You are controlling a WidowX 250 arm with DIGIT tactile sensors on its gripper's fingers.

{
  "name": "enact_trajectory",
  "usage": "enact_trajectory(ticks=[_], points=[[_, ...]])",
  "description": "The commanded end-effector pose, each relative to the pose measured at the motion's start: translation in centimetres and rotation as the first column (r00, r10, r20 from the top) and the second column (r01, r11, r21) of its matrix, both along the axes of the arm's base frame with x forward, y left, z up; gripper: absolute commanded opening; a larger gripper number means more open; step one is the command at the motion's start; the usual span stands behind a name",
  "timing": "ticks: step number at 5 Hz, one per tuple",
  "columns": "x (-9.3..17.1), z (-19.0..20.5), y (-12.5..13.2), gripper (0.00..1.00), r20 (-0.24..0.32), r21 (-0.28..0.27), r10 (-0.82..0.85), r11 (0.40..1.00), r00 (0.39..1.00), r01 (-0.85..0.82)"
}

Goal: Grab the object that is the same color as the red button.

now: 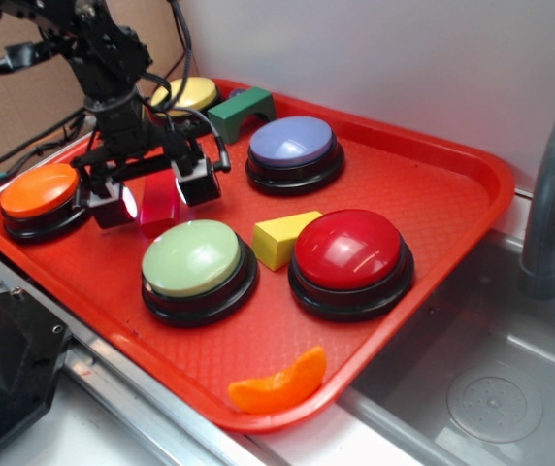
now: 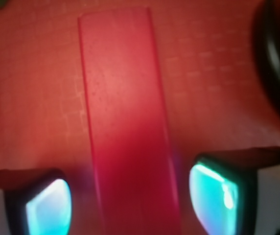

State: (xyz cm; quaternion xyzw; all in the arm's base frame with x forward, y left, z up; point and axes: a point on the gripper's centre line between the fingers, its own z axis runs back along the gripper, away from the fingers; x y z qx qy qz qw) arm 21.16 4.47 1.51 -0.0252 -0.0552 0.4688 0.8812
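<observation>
The object, a small red wooden bar (image 1: 158,206), lies flat on the red tray (image 1: 433,184) behind the green button. In the wrist view the red bar (image 2: 125,122) runs lengthways between the two glowing pads (image 2: 213,198), with a narrow gap on each side. My gripper (image 1: 154,194) is open and straddles the bar low over the tray; in the wrist view the gripper (image 2: 130,203) holds nothing. The red button (image 1: 347,250), a glossy dome on a black base, sits at the tray's front right, well apart from the gripper.
Around the gripper stand an orange button (image 1: 39,189), a green button (image 1: 192,257), a purple button (image 1: 292,144) and a yellow button (image 1: 188,93). A yellow wedge (image 1: 282,236), a green arch block (image 1: 241,110) and an orange slice (image 1: 279,384) lie on the tray. A sink (image 1: 491,388) is right.
</observation>
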Motion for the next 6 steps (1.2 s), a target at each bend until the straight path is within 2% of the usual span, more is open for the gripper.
enact_trajectory(ticks=[1,2,3,4,5,6], points=[[0.6,-0.3,0.6,0.59,0.048,0.014,0.009,1.0,0.999,-0.01],[0.8,-0.1,0.8,0.0,0.056,0.004,0.003,1.0,0.998,-0.003],[1.2,0.6,0.9,0.0,0.057,0.012,-0.017,1.0,0.998,0.016],[1.8,3.8,0.8,0.0,0.059,0.042,-0.096,0.995,0.994,0.094],[1.8,8.7,0.1,0.0,0.055,0.085,-0.281,0.957,0.958,0.276],[1.4,13.2,-1.3,0.0,0.051,0.103,-0.464,0.883,0.884,0.458]])
